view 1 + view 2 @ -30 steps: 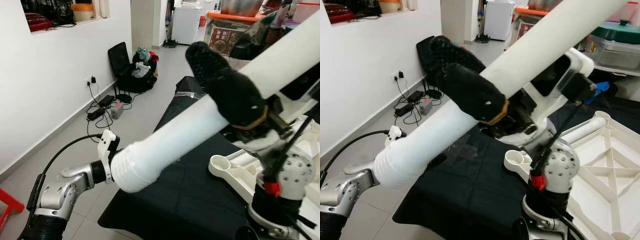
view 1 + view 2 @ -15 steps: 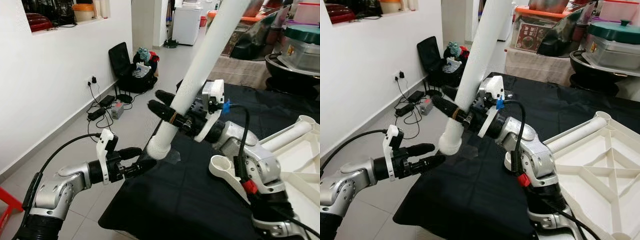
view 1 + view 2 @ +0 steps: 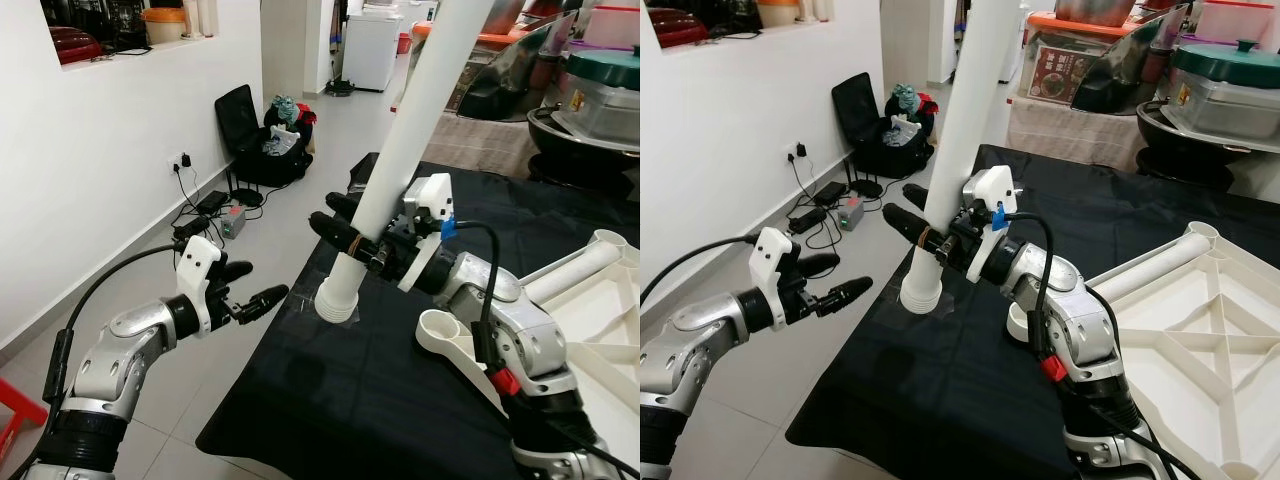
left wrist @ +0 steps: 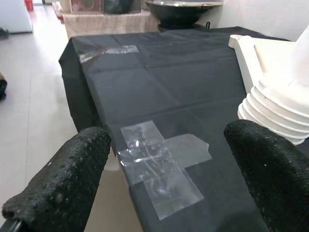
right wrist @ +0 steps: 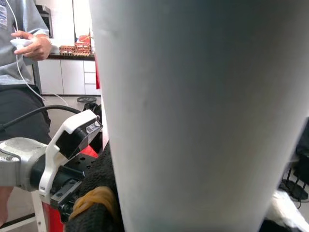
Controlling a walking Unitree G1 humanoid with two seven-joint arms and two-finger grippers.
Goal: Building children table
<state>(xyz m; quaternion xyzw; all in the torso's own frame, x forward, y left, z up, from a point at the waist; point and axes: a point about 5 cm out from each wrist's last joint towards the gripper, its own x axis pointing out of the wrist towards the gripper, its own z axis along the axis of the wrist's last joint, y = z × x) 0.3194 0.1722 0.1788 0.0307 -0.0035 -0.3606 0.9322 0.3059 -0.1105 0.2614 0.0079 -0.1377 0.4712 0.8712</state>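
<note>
Black-fingered left gripper (image 3: 252,290) hangs out over the floor, just off the near-left edge of the black-covered table (image 3: 400,400). Its two fingers stand apart, nothing between them. Left wrist view: a cross of clear tape (image 4: 159,166) on the cloth between the fingers, and the leg's ribbed end (image 4: 270,116) just beside one fingertip.

White table leg (image 3: 395,170) next: a long plastic tube, held nearly upright with a slight lean, top running out of frame, ribbed threaded end lowest, above the cloth near the table's left edge. Cannot tell whether that end touches the cloth.

Right gripper (image 3: 345,235) is clamped across the leg low down, just above the ribs, fingers pointing toward the robot's left. Right wrist view: the tube's white wall pressed close; a person (image 5: 19,72) stands behind, holding something small and white.

Further right, the inverted white tabletop (image 3: 1210,340) lies on the cloth, a round corner socket (image 3: 445,330) nearest, and one leg (image 3: 1145,270) lying along its far side.

Judgement: the key relation is that the socket lies to the right of and below the held leg's threaded end, well nearer the right arm than the left. The leg's long axis already roughly suits a downward entry; it needs carrying right, then lowering.
</note>
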